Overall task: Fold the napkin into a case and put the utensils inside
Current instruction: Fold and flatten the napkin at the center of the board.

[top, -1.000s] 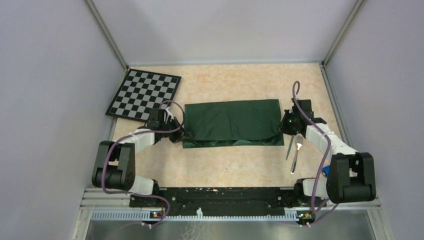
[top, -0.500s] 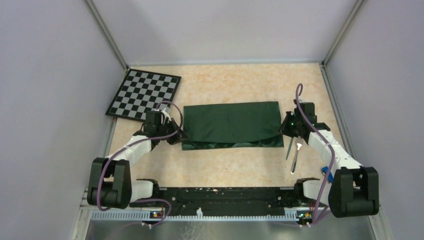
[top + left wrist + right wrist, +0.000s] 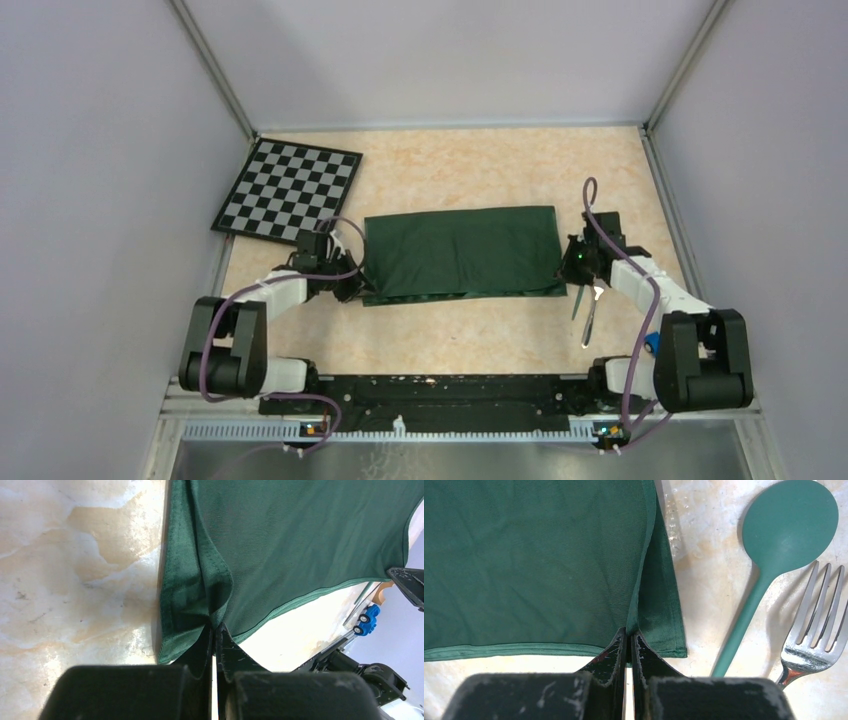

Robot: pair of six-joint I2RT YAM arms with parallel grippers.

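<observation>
The dark green napkin lies folded in a wide rectangle across the middle of the table. My left gripper is shut on the cloth at its near left corner, where the layers bunch at the closed tips. My right gripper is shut on the upper layer's edge at the near right corner. The utensils lie just right of the napkin: a spoon with a round teal head and a silver fork, also seen from above. No narrow case is in view.
A black-and-white checkered board lies at the back left, behind my left arm. A blue toy car sits near the right arm's base. Walls close in the table on three sides.
Both grippers have moved toward the near edge, drawing the napkin's upper layer with them. It now covers more of the lower layer along the front.
</observation>
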